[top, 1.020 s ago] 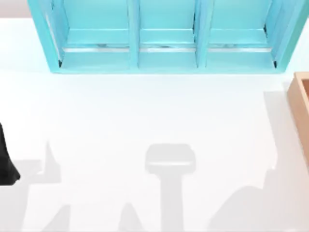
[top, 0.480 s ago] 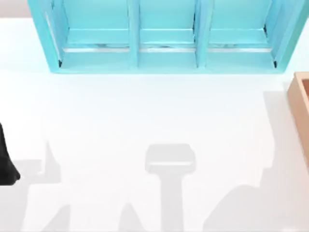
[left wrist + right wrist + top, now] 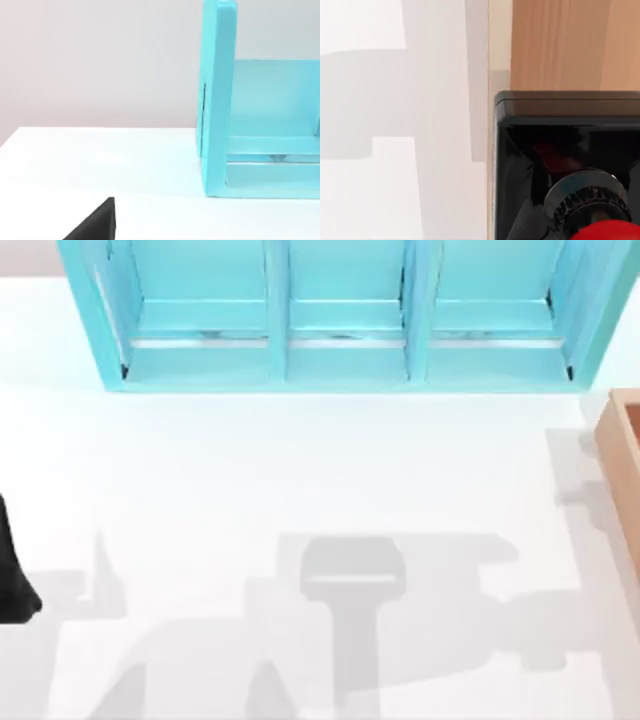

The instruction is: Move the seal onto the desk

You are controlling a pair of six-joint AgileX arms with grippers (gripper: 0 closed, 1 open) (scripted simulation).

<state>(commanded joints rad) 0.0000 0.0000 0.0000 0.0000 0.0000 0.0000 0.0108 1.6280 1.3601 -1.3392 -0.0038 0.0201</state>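
Note:
The seal (image 3: 565, 165) sits very close in the right wrist view: a glossy black square block with its red ball knob (image 3: 607, 232) at the picture's edge. Tan wood of the box (image 3: 560, 45) lies behind it, and the white desk (image 3: 370, 100) stretches beside the box's pale rim. From above, the desk (image 3: 300, 470) spreads wide and bare. My left arm (image 3: 12, 585) stays parked at the desk's left edge, and a black corner of its gripper (image 3: 97, 222) pokes into the left wrist view.
A teal three-compartment cabinet (image 3: 340, 360) stands along the back, and its side wall (image 3: 220, 100) appears in the left wrist view. The tan wooden box (image 3: 625, 460) sits at the right edge. Grey arm shadows cross the near part of the desk.
In the top view a broad shadow from the right has spread leftward across the near desk and beside the box. The left arm has not moved.

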